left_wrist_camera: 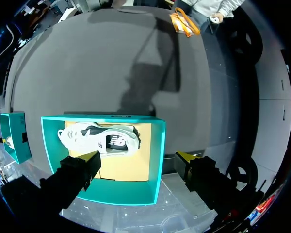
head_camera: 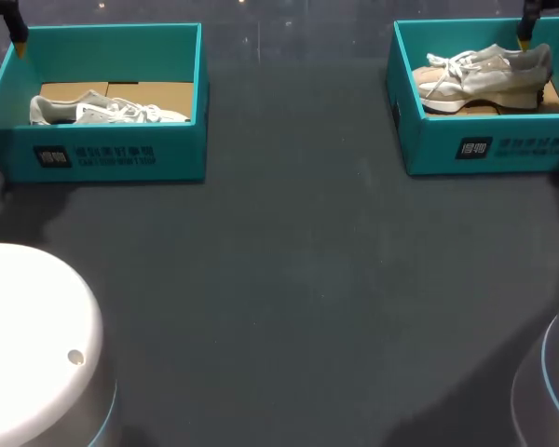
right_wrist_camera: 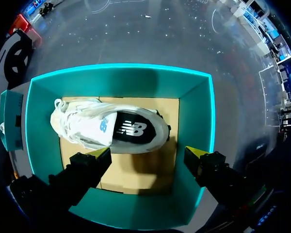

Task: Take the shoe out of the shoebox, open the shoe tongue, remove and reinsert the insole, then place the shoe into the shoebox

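Both pincers are spread wide, holding nothing. My left gripper hangs over the left shoebox, with the left shoe lying on its cardboard floor. The right gripper is above the right shoebox, and the right shoe is inside, opening facing up.

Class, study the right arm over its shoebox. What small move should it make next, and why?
Probably lower the right gripper toward the shoe. It hangs open above the teal shoebox, touching nothing, and the shoe lies inside, not yet grasped, so the taking-out step has not begun.
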